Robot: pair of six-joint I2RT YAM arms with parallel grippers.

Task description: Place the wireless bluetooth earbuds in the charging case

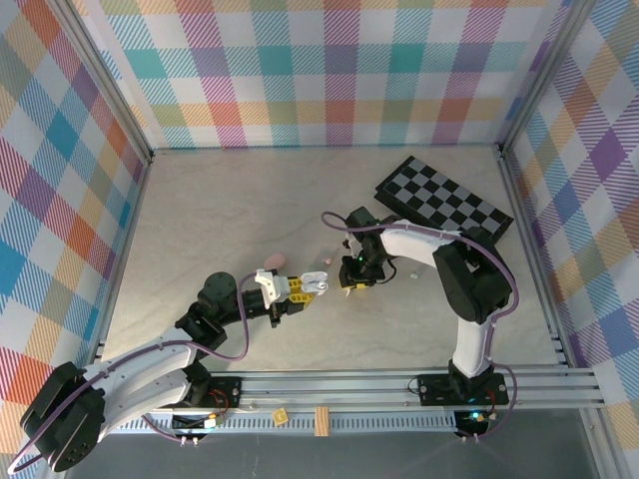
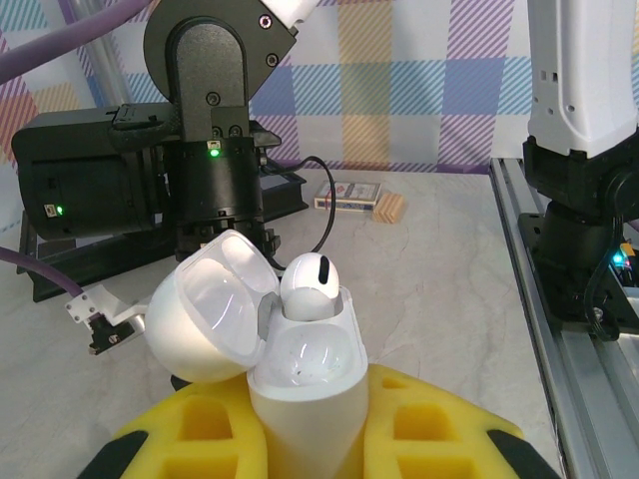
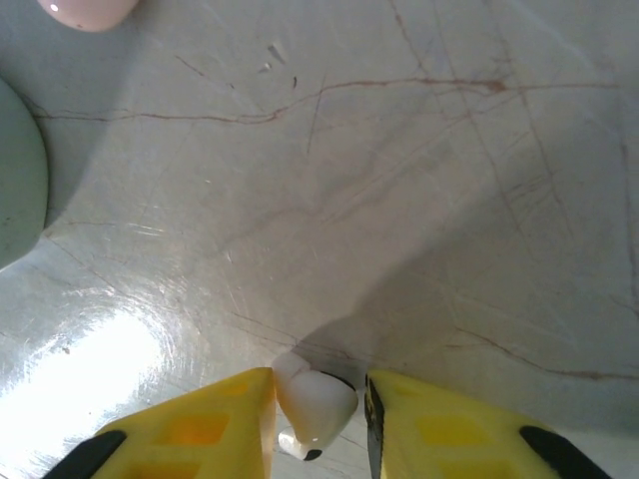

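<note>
My left gripper is shut on a white charging case, held upright with its lid swung open to the left. One white earbud sits in the far slot; the near slot is empty. My right gripper points down at the table, just right of the case. A second white earbud lies on the table between its yellow fingers. The left finger touches the bud and the right finger stands a sliver away from it.
A pink rounded piece and a mint-green rounded piece lie beyond the right gripper. A pink case lies near the left gripper. A checkered board lies at the back right. A card box and wooden block rest by the rail.
</note>
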